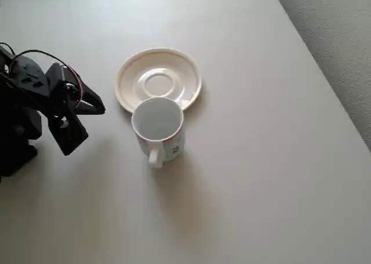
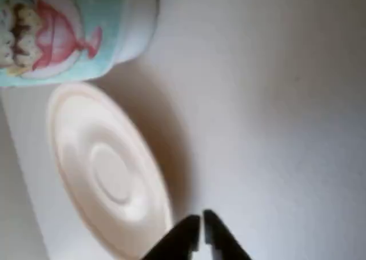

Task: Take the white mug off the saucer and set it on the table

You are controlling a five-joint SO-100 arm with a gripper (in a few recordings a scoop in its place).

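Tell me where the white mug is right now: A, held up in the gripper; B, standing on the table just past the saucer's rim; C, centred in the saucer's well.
B: the white mug stands on the table beside the saucer, whose well is bare.

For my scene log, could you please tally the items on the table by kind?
Mug: 1, white, upright on the table, beside the saucer.
Saucer: 1, cream-white, nothing on it.
Total: 2.
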